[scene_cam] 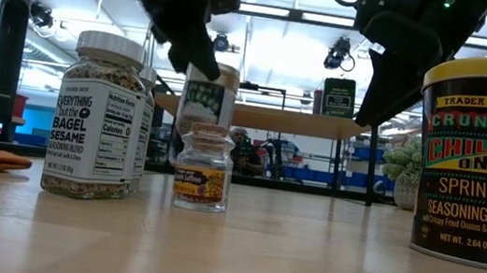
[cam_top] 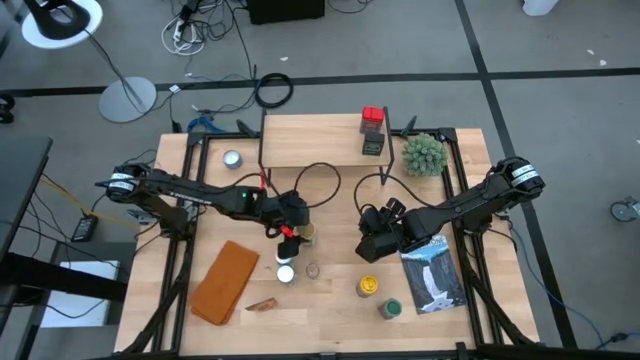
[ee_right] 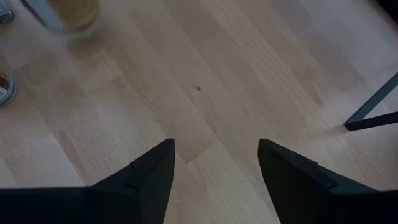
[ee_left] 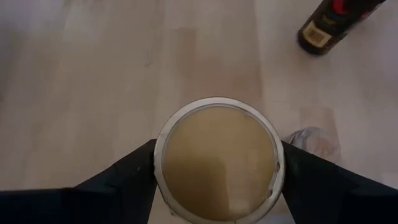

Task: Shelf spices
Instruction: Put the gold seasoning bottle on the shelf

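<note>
My left gripper is near the table's middle, shut on a tan-topped glass spice jar. My right gripper hangs open over bare wood to its right, touching nothing. Standing on the table near the held jar are a white-topped bagel-seasoning jar and a small clear jar. A yellow-topped tin and a green-topped jar stand nearer the front. The wooden shelf stands at the far edge, with a red-topped tin and a dark tin on it. My left gripper holds the tan-topped jar just below its lid rim, pinched between the two fingers on opposite sides. The fingers come from above, pointing down. The jar stands upright and looks lifted a little off the table.
An orange cloth lies front left and a printed booklet front right. A flat silver tin sits left of the shelf and a spiky green plant ball right of it. Bare wood lies under the right gripper.
</note>
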You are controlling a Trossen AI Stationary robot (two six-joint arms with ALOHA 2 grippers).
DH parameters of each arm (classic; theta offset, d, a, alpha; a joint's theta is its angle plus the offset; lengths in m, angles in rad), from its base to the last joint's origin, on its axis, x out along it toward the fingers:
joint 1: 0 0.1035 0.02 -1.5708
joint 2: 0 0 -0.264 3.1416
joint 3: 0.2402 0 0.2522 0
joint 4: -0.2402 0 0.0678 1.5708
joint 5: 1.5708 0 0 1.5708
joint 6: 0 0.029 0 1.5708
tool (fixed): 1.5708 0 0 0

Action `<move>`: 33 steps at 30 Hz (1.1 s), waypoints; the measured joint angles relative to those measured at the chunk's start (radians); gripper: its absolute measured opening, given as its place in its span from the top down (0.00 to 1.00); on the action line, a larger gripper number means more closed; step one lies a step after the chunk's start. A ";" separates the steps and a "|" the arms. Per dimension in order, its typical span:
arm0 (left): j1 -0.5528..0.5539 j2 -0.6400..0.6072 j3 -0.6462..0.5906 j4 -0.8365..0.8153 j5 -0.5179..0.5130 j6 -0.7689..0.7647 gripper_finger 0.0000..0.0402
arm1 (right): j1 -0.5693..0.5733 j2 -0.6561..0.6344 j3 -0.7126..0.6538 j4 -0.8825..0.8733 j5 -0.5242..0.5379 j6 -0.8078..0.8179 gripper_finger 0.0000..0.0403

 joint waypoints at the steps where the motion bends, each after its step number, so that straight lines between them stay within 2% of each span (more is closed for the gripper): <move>1: 0.005 0.000 0.025 -0.039 -0.017 0.001 0.29 | 0.000 0.000 0.000 0.000 0.000 0.000 0.43; 10: 0.106 0.000 0.277 -0.338 -0.042 0.095 0.29 | 0.000 0.000 0.000 0.001 0.000 -0.002 0.43; 17: 0.249 0.000 0.496 -0.530 -0.039 0.168 0.29 | 0.000 0.000 0.000 0.001 0.000 -0.002 0.43; 21: 0.353 -0.001 0.590 -0.587 -0.033 0.217 0.29 | 0.000 0.000 0.000 0.003 0.000 -0.008 0.43; 25: 0.478 -0.001 0.642 -0.605 0.022 0.248 0.29 | 0.000 0.000 0.000 0.003 0.000 -0.009 0.43; 33: 0.742 -0.002 0.642 -0.598 0.165 0.278 0.29 | 0.000 0.000 0.000 0.004 0.000 -0.009 0.43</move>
